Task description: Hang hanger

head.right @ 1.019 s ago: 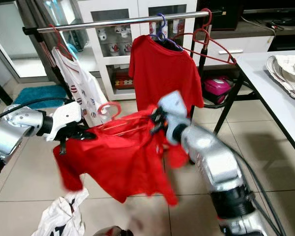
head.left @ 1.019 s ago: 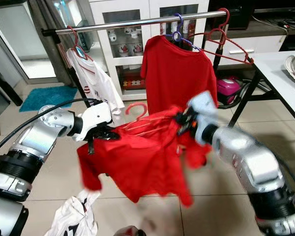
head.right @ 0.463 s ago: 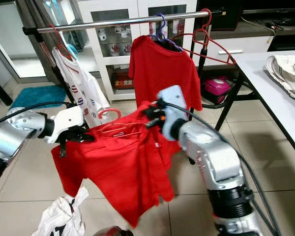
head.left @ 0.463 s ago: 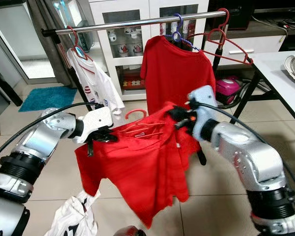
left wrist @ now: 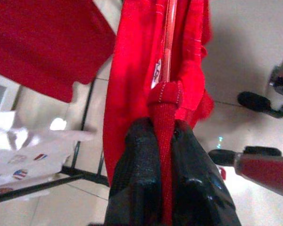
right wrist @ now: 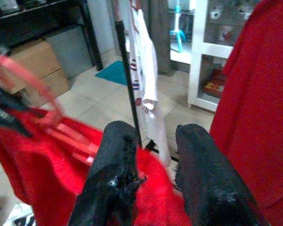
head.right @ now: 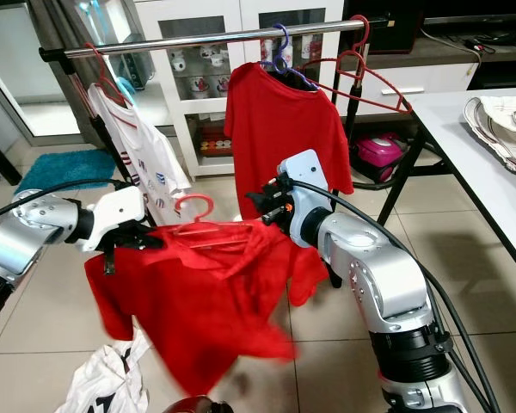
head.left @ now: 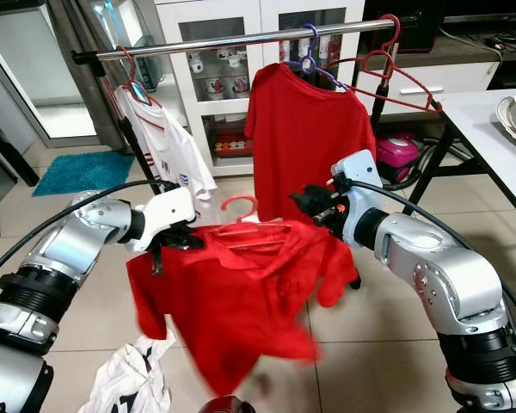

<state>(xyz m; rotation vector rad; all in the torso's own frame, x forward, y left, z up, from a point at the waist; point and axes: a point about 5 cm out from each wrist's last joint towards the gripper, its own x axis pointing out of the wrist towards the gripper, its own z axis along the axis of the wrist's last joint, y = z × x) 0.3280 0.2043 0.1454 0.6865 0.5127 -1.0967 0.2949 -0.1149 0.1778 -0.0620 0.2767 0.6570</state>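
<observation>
Below the clothes rail (head.left: 241, 40), the left gripper (left wrist: 161, 141) pinches the red shirt (head.left: 232, 292) while the right gripper (right wrist: 153, 155) gapes empty, so the pink hanger (head.left: 241, 206) may slip out.

No legible text anywhere; small garment label (left wrist: 156, 75) inside the red shirt (left wrist: 137, 70) too blurred.

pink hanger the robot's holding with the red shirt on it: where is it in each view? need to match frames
Left eye view: pink hanger, hook standing up from the red shirt, between both grippers.
Right eye view: hook beside the left gripper.
Left wrist view: thin pink bar running inside the shirt's fold.
Right wrist view: blurred pink loop above the shirt.
Shared landmark: the white patterned shirt on the rail.
</observation>
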